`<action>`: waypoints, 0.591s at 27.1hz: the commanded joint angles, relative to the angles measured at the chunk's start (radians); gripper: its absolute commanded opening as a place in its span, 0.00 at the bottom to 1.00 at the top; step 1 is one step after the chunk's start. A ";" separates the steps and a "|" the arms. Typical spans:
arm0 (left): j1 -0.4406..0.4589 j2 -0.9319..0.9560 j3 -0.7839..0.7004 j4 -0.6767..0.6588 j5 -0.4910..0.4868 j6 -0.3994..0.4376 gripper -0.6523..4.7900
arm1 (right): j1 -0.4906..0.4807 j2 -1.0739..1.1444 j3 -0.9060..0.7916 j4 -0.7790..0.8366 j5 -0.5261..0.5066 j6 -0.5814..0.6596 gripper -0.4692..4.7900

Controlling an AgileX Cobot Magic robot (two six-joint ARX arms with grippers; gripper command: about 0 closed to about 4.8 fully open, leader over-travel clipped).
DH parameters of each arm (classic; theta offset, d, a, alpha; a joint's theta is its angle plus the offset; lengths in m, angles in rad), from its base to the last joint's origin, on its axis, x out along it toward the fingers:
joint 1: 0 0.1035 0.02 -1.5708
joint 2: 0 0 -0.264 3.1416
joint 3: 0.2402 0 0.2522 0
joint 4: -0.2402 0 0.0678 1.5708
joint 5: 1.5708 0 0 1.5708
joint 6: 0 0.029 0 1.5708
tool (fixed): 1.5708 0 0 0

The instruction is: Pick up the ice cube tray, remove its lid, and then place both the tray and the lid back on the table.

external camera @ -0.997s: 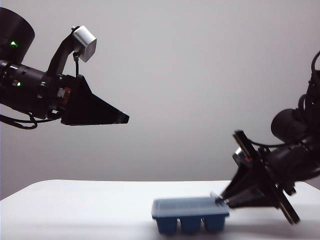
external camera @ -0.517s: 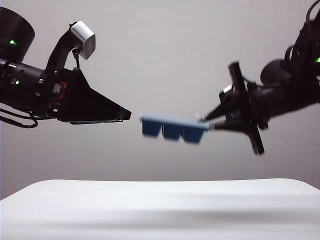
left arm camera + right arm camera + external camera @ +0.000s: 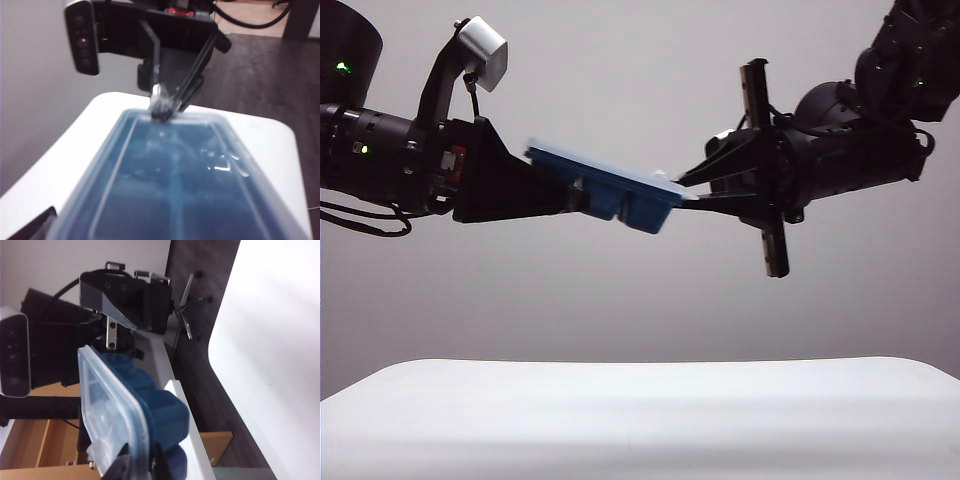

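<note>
High above table [image 3: 640, 400], ice cube tray [image 3: 620, 195] now lifted, lid [image 3: 180, 165] on, pinched in right gripper [image 3: 685, 190]; left gripper [image 3: 575, 195] spread wide around far end. Lid removal next.

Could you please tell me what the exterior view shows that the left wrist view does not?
Only the exterior view shows the left gripper, open around one end of the ice cube tray, high above the table. Only the left wrist view shows the lid from above, still covering the compartments. Both show the right gripper shut on the tray's other end.
</note>
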State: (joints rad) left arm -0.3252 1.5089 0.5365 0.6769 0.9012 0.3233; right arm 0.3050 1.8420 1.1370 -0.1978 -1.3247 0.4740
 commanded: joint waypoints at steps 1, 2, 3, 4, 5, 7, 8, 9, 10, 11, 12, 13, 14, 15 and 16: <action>0.000 -0.003 0.003 0.019 0.024 -0.029 1.00 | 0.014 -0.006 0.002 0.008 0.014 -0.002 0.09; 0.000 -0.003 0.003 0.018 0.023 -0.037 1.00 | 0.014 -0.006 0.002 0.008 0.014 -0.002 0.09; 0.000 -0.003 0.003 0.018 0.023 -0.044 1.00 | 0.014 -0.006 0.002 0.008 0.014 -0.002 0.09; 0.000 -0.003 0.003 0.019 0.023 -0.045 1.00 | 0.014 -0.006 0.002 0.007 0.013 0.004 0.09; 0.000 -0.003 0.003 0.019 0.023 -0.047 1.00 | 0.014 -0.006 0.002 0.007 0.013 0.006 0.09; -0.002 -0.003 0.003 0.019 0.023 -0.046 1.00 | 0.014 -0.006 0.002 0.008 0.013 0.018 0.09; -0.004 -0.003 0.003 0.019 0.023 -0.046 1.00 | 0.014 -0.006 0.002 0.008 0.013 0.019 0.09; -0.006 -0.003 0.003 0.019 0.024 -0.046 0.94 | 0.014 -0.006 0.002 0.008 0.013 0.020 0.09; -0.012 -0.003 0.003 0.019 0.024 -0.045 0.90 | 0.014 -0.006 0.002 0.008 0.013 0.021 0.09; -0.019 -0.003 0.003 0.020 0.023 -0.042 0.85 | 0.014 -0.006 0.002 0.008 0.013 0.022 0.09; -0.032 -0.003 0.003 0.020 0.014 -0.042 0.84 | 0.014 -0.006 0.002 0.008 0.013 0.024 0.09; -0.042 -0.003 0.003 0.021 0.012 -0.042 0.84 | 0.014 -0.006 0.002 0.008 0.013 0.024 0.09; -0.050 -0.003 0.003 0.021 0.011 -0.042 0.84 | 0.014 -0.006 0.002 0.008 0.013 0.024 0.09; -0.057 -0.003 0.003 0.021 0.005 -0.037 0.84 | 0.014 -0.006 0.002 0.009 0.013 0.024 0.09; -0.069 -0.003 0.003 0.020 -0.008 -0.030 0.82 | 0.014 -0.006 0.002 0.009 0.013 0.024 0.09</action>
State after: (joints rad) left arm -0.3798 1.5101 0.5365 0.6785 0.9077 0.2871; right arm 0.3176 1.8420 1.1370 -0.1989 -1.3041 0.5003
